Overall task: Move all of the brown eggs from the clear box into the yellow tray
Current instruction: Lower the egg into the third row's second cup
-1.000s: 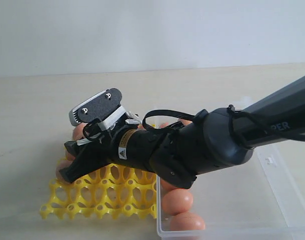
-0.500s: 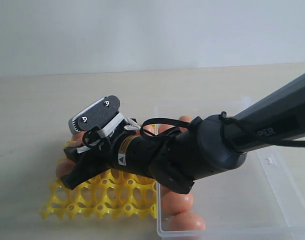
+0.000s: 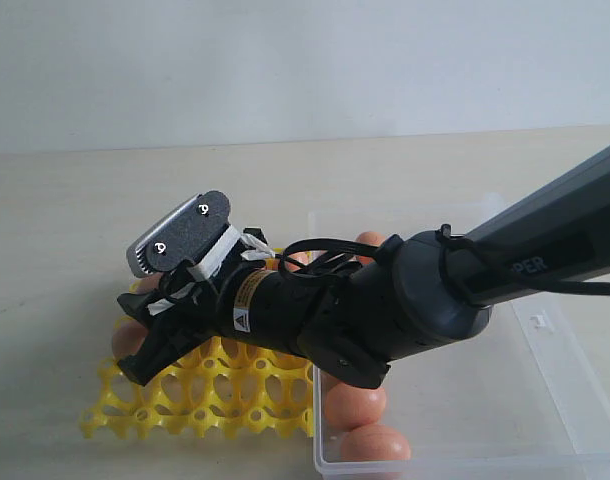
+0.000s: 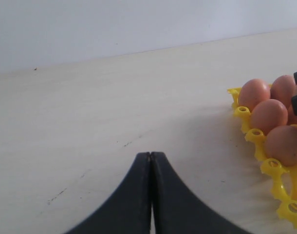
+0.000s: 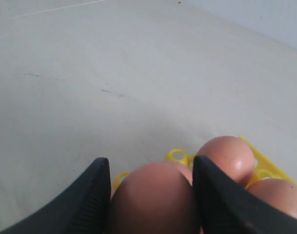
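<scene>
While our right hand (image 5: 152, 168) clamps one brown egg (image 5: 153, 202) between its two dark fingers, we judge the step in hand to be the placing. The egg hangs low over the left part of the yellow tray (image 3: 200, 400), just beside the seated eggs (image 4: 268, 114) that fill cups along one edge. We count at least four of them in the left wrist view.

Two more remaining eggs (image 3: 355, 403) lie at the near left corner of the clear box (image 3: 545, 400), which sits touching the tray's right side. The arm hides much of both containers, so we cannot say how many cups are free or how many eggs wait.

Our left hand (image 4: 150, 161) has its jaws pressed together on nothing and hovers over bare surface, apart from the tray.

Next, we think, the egg must go down into a vacant cup next to its neighbours. The fingers should part only once it is settled between the pegs, then lift straight up so nothing gets nudged. After that we would go back to the box.

Everything rests on a pale, matte tabletop (image 3: 75, 220) with a few faint scuffs. Behind it stands a plain white wall (image 3: 285, 60), evenly lit, and we see nothing else in the room.
</scene>
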You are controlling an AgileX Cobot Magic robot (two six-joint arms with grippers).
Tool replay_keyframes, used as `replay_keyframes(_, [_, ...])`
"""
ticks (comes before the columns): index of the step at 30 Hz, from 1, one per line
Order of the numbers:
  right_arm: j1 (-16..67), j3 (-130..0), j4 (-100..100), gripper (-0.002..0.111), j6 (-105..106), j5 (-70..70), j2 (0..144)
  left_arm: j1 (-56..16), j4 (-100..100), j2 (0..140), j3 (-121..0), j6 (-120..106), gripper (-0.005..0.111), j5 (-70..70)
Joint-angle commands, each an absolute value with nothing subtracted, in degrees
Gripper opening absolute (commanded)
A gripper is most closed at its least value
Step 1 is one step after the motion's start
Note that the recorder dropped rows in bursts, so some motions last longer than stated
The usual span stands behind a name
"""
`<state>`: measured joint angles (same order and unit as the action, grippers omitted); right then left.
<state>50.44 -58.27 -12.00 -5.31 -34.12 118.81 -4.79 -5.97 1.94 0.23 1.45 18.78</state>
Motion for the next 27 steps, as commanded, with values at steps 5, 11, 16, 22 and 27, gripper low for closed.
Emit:
replay_keyframes(5, [50.6, -58.1, -13.9, 0.0, -2.6, -37.4, 118.8, -5.2, -5.8, 2.1, 0.0, 1.7, 0.0, 18.1])
replay_keyframes(11, [50.6, -58.1, -13.9, 0.0, -1.0, -37.8, 119.1, -5.2, -5.8, 2.1, 0.0, 1.7, 0.0, 18.1])
replay_keyframes(16, [50.6, -58.1, -14.1, 0.0, -1.1, -36.0, 119.1, -5.2, -5.8, 2.1, 0.0, 1.7, 0.0, 18.1])
replay_keyframes(22, [50.5, -58.1, -15.6, 0.0, 0.0, -32.7, 117.8, -5.2, -5.8, 2.1, 0.0, 1.7, 0.0, 18.1])
replay_keyframes(27, [50.0, -56.9, -16.6, 0.0, 0.8, -32.0, 116.6, -5.2, -5.8, 2.1, 0.0, 1.7, 0.0, 18.1])
